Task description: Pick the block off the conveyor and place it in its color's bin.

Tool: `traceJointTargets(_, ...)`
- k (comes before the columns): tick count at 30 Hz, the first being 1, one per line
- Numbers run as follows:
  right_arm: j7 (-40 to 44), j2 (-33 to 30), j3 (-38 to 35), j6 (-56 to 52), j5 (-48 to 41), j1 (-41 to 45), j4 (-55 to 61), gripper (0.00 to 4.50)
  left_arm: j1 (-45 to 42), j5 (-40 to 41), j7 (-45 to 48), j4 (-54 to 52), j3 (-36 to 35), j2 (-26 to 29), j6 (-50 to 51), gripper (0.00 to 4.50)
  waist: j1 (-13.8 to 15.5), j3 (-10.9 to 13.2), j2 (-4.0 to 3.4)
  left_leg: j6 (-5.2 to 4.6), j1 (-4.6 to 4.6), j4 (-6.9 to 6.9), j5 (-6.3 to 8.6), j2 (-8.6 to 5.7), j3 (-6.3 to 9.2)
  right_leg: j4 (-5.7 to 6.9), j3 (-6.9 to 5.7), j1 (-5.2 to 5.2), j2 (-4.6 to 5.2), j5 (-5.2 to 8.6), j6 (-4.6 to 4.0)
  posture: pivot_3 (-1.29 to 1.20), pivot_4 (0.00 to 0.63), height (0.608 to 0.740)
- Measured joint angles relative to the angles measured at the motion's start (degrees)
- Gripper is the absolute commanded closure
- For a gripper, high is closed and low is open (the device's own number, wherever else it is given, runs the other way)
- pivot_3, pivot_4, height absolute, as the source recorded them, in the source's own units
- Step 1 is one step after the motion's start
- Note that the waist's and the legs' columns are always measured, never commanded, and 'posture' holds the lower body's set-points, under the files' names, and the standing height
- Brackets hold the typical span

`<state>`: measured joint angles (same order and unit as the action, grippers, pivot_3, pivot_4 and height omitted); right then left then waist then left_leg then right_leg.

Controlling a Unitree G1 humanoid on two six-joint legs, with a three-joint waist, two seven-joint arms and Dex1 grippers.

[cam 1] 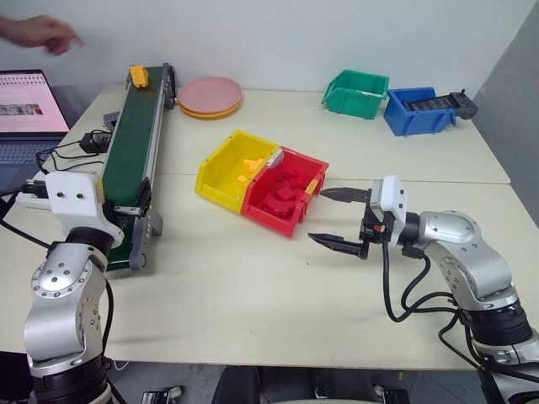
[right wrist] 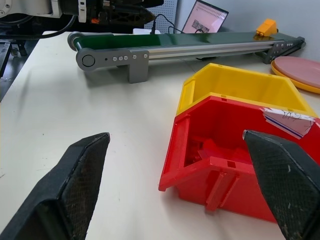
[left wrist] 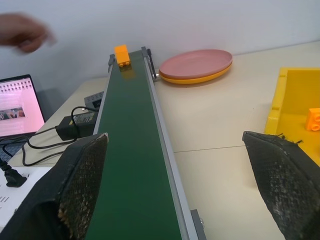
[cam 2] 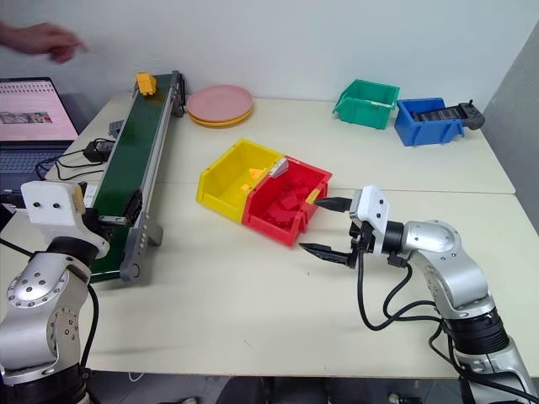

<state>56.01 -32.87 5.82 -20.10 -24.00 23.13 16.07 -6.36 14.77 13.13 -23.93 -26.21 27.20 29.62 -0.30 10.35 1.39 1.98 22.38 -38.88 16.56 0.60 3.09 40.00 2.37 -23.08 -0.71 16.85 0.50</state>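
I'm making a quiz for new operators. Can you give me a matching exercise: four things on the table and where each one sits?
Things:
1. block
2. pink plates
3. yellow bin
4. blue bin

Places:
A. joined to the red bin
B. far end of the conveyor
C. beside the green bin
D. on the table just right of the conveyor's far end

Pairs: 1-B, 2-D, 3-A, 4-C
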Motion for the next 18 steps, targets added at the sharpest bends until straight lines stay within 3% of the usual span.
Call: traceJointTargets(18, 1.49, 0.36, -0.27, -5.97, -4.72, 4.83, -0.56, 0.0, 5.41, -3.11, -2.32, -1.39, -0.43, 0.48, 1.43, 0.01, -0.06, 0.0, 0.0, 0.0, 0.0, 0.01, 0.0, 0.01, 0.0, 0.0, 0.01, -0.02, 0.0, 0.0, 0.0, 0.0, 0.15, 0.74)
